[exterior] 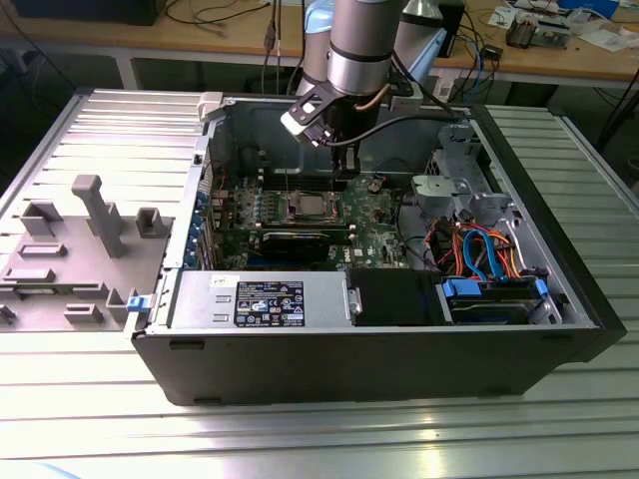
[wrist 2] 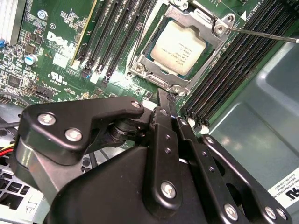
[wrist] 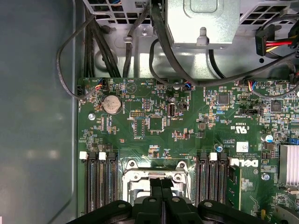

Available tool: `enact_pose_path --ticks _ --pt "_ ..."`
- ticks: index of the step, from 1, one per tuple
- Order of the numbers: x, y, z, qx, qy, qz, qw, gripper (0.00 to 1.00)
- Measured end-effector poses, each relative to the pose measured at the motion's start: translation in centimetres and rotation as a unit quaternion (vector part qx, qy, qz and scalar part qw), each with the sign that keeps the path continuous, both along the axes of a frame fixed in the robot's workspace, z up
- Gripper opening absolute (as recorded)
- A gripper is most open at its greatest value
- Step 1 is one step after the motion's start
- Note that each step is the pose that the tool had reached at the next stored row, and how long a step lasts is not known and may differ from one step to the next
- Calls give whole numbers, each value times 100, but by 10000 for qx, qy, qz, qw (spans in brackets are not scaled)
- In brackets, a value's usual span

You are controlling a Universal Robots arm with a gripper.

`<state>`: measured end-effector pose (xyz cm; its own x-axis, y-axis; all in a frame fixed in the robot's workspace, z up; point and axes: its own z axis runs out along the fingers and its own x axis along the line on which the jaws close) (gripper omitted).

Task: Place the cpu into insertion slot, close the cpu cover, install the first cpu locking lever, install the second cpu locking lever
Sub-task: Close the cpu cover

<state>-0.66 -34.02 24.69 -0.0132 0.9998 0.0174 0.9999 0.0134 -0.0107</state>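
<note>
I read the gripper [wrist 2: 166, 99] as fingers pressed together, gripping nothing; in the exterior view it hangs upper centre of frame, just above the insertion slot [exterior: 306, 208]; the cpu [wrist 2: 180, 46] sits in that slot, the cpu cover [wrist 2: 141, 58] lying around it; one thin lever [wrist 2: 261, 35] angles away.

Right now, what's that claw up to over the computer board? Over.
Claw shut, tip beside the cpu cover. Cpu seated, cover down over it. One thin lever juts out sideways.

Inside open computer case [exterior: 399, 361], gripper [exterior: 345, 170] near cpu [exterior: 305, 208].
</note>
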Motion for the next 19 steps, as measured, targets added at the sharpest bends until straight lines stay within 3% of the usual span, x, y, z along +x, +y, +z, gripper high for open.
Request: enact_pose_path --ticks 4,19 --pt "-7 0 -1 0 0 -2 10000 11" --pt "-226 -9 -25 0 0 11 10000 11"
